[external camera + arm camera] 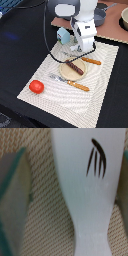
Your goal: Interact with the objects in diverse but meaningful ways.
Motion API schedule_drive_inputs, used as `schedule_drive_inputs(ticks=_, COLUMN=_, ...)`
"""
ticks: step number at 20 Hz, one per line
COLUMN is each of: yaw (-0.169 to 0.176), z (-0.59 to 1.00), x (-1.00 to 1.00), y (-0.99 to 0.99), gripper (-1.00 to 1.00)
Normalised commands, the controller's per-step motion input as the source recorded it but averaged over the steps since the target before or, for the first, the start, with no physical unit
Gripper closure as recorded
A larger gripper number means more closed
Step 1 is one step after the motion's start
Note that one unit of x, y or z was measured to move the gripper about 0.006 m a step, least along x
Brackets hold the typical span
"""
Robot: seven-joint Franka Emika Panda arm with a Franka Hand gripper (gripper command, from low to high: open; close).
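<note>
Filling the wrist view, a white elongated plastic piece (92,193) with a waisted neck and dark curved slits lies flat on a woven beige placemat (47,213). Blurred grey-green gripper fingers (14,203) stand on either side of it, spread apart, with placemat visible between the finger and the piece; not touching it as far as the picture shows.

Exterior view: white robot arm reaches down at upper centre of the frame, gripper (82,49) low over the placemat's far edge; the white piece itself partly shows to the left of the gripper here.

Light blue milk carton (63,35) stands just beside the arm, at upper centre-left, at the mat's far corner.

Dark brown toy sausage (76,67) lies diagonally on a round tan plate (65,71), centre of frame.

Orange-handled fork (70,82) lies just below the plate; orange-handled knife (90,60) sits to its upper right.

Round red toy tomato (36,86) rests at lower left of the mat, well apart from the plate.

Grey pot (101,17) sits on a brown board at upper right.
</note>
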Motion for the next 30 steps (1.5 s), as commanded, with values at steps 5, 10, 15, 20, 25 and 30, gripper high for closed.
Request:
schedule_drive_inputs(ticks=5, yaw=0.047, z=0.78, x=-0.15, y=0.0, gripper=1.0)
schedule_drive_inputs(ticks=10, yaw=0.026, z=0.99, x=-0.26, y=-0.37, gripper=1.0)
schedule_drive_inputs(ticks=15, yaw=0.004, z=0.38, x=-0.47, y=-0.69, gripper=1.0)
schedule_drive_inputs(ticks=20, yaw=0.0, z=0.0, x=-0.51, y=-0.79, gripper=1.0)
schedule_drive_inputs(ticks=25, yaw=0.0, z=-0.09, x=-0.5, y=-0.81, gripper=1.0)
schedule_drive_inputs(ticks=30, yaw=0.0, z=-0.32, x=-0.58, y=-0.75, gripper=1.0)
